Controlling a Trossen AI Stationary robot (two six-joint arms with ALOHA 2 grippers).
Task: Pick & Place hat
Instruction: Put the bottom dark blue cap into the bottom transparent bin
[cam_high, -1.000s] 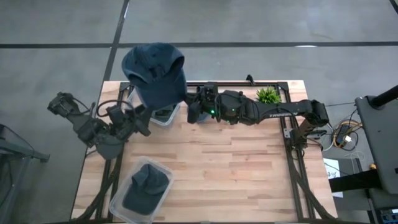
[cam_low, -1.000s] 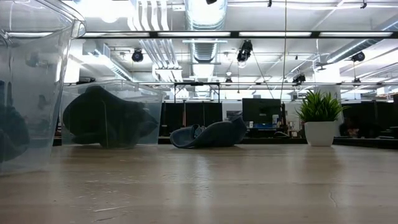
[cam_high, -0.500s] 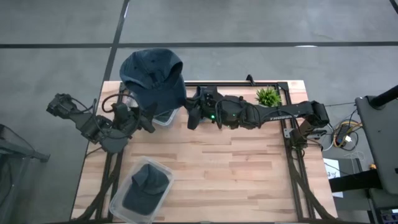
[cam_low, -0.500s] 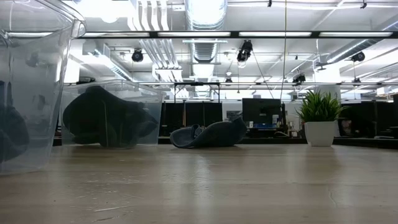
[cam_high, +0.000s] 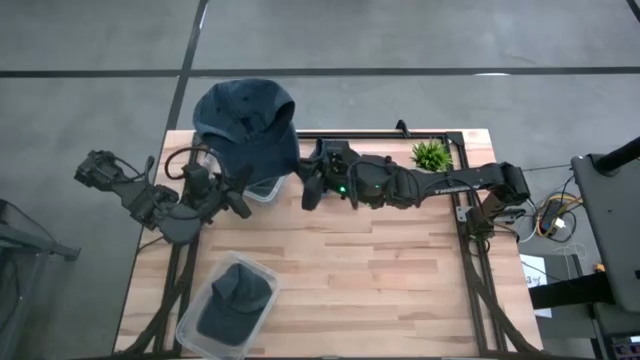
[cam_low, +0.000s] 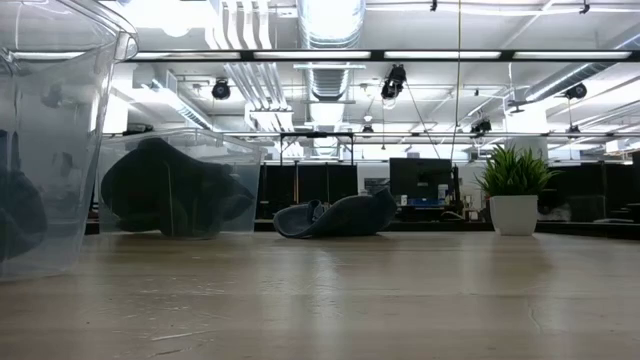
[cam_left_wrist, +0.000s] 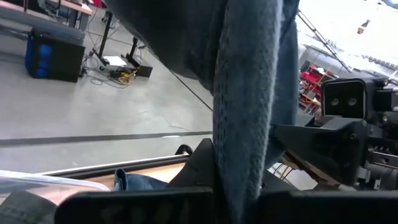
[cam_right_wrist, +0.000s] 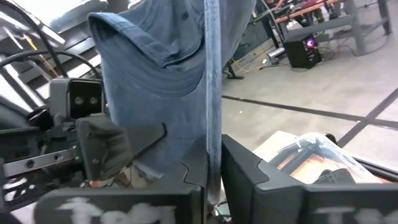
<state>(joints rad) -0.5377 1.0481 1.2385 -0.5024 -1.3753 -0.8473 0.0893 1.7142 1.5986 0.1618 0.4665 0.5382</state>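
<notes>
A blue hat (cam_high: 245, 125) is held high above the table's far left part between both grippers. My left gripper (cam_high: 240, 196) is shut on it from the left and my right gripper (cam_high: 308, 186) holds it from the right. In the left wrist view the hat (cam_left_wrist: 245, 93) fills the middle, with the right gripper (cam_left_wrist: 329, 146) beyond it. In the right wrist view the hat (cam_right_wrist: 168, 68) stands before the left gripper (cam_right_wrist: 115, 149). Neither gripper shows in the low view. My left gripper pinches a thin layer of the hat's cloth (cam_left_wrist: 241, 168) between its two fingers, coming about level from the table's left. The hat reaches up from the fingers, clear of the table. My right gripper pinches a thin edge of the hat (cam_right_wrist: 213, 155) between its two fingers, coming about level from the table's right. The edge stands upright in the gap. The hat rises above the fingers, clear of the table.
A clear tub (cam_high: 228, 305) with a dark hat in it stands at the near left. A second clear tub (cam_high: 266, 187) sits under the held hat. Another blue hat (cam_low: 335, 216) lies on the table. A potted plant (cam_high: 430, 154) stands at the far right.
The held hat has shifted a little toward the table's near edge. My left gripper has moved slightly toward the right gripper. My left gripper has closed on the hat, and my right gripper has begun to open slightly.
</notes>
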